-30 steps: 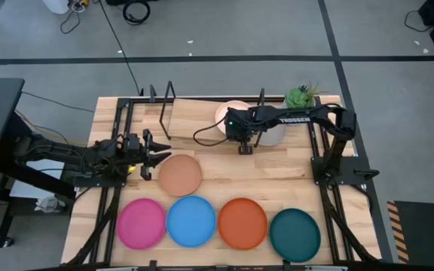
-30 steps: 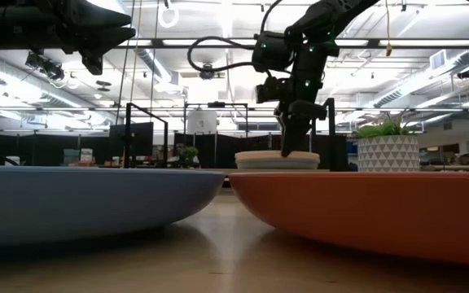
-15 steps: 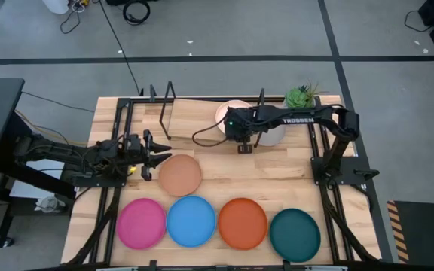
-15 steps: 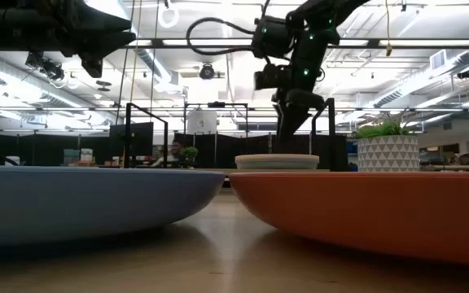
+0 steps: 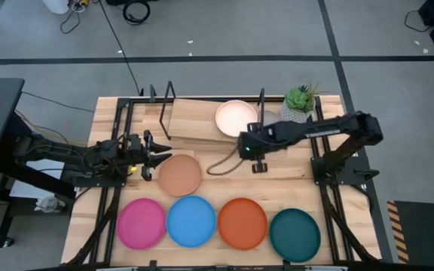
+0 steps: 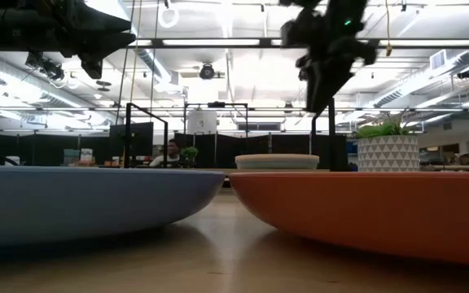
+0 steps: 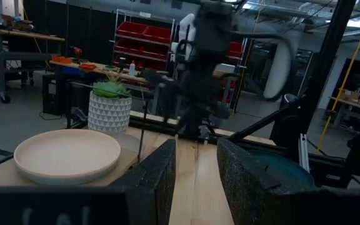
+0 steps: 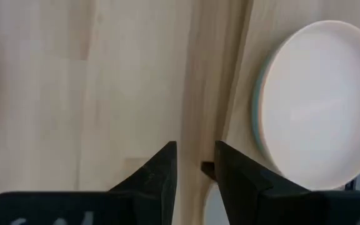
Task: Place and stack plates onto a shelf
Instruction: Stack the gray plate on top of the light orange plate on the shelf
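The shelf [image 5: 194,122] stands at the table's far side and carries a stack topped by the cream-pink plate [image 5: 236,117]. A light blue rim [image 8: 257,106] shows under that plate in the right wrist view. The tan plate [image 5: 180,175] lies mid-table. The magenta plate [image 5: 142,223], blue plate [image 5: 191,220], orange plate [image 5: 242,223] and dark teal plate [image 5: 294,234] lie in a row along the near edge. My right gripper [image 5: 258,167] [image 8: 195,165] hangs open above bare wood, near of the shelf. My left gripper [image 5: 151,156] [image 7: 195,175] is open, just left of the tan plate.
A potted plant [image 5: 300,99] stands at the shelf's right end. Thin black upright rods [image 5: 164,113] rise from the shelf. Black frame rails [image 5: 319,162] run along both table sides. Bare wood lies between the shelf and the near row of plates. A person [image 6: 169,152] sits far off in the room.
My right gripper has risen from the cream-pink plate's near rim on the shelf, then moved toward the table's near edge and slightly right. It now hangs high above the wood. The plate stack has stayed in place on the shelf.
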